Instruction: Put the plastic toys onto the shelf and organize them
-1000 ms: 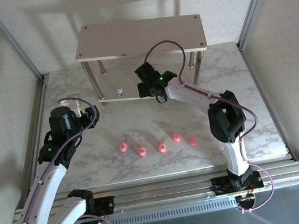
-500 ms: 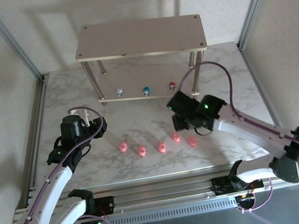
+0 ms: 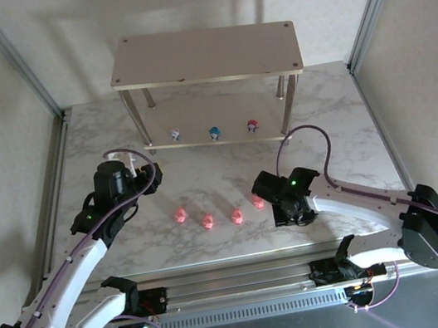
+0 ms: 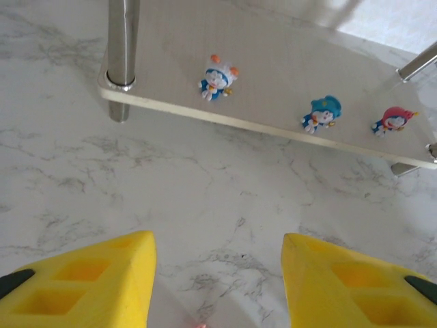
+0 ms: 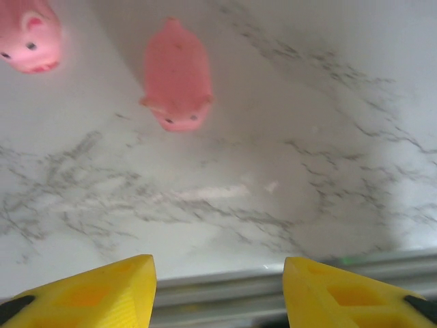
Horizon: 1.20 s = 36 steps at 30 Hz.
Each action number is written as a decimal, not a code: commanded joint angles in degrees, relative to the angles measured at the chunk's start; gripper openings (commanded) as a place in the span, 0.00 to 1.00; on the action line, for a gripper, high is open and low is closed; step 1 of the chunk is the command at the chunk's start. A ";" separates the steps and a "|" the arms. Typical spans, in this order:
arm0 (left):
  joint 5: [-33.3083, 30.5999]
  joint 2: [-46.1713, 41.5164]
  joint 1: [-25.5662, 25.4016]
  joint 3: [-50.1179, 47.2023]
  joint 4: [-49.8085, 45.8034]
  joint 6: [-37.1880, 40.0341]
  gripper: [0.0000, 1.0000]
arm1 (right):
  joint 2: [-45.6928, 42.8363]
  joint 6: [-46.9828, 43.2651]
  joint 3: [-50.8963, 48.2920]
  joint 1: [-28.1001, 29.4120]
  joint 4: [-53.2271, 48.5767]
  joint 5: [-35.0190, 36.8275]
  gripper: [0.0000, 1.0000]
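Beige two-tier shelf (image 3: 200, 53) stands at the far side of the marble table (image 3: 344, 109).

Lower board (image 4: 273, 61): three mostly blue toys in a row, upright, well apart.
- white-hooded toy (image 4: 217, 76), nearest the shelf's left front leg (image 4: 123, 48)
- blue-capped toy (image 4: 321, 113), mid-board
- red-capped toy (image 4: 394, 119), toward the shelf's right end

Pink pigs are on the table in front of the shelf, on neither board. From above, four sit in a row: pig A (image 3: 180, 215), pig B (image 3: 208, 221), pig C (image 3: 236, 216), pig D (image 3: 257, 201).

Left gripper (image 4: 217, 270) sits in front of the shelf's left front leg. Its fingers are spread, with bare marble between them and nothing grasped.

Right gripper (image 5: 218, 290) is at the right end of the pig row, on the side away from the shelf. Its fingers are spread and empty. Just ahead of them lie a closer pig (image 5: 176, 75) and a corner pig (image 5: 27, 34).
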 commanded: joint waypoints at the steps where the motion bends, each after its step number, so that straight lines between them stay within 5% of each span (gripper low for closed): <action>1: -1.58 0.07 -0.60 2.42 -0.82 0.02 0.51 | 3.55 0.14 -0.39 0.01 5.15 0.67 0.52; 15: -2.35 0.45 -0.64 2.17 -1.54 0.38 0.51 | 10.86 -4.25 -1.62 -7.45 13.25 1.63 0.45; 33: -2.64 3.21 -0.55 3.36 -0.93 0.91 0.50 | 15.95 -9.11 -1.22 -9.50 18.80 0.31 0.31; 36: -2.58 3.80 -0.55 3.71 -0.86 1.02 0.50 | 15.68 -10.53 -1.10 -9.56 19.26 1.31 0.10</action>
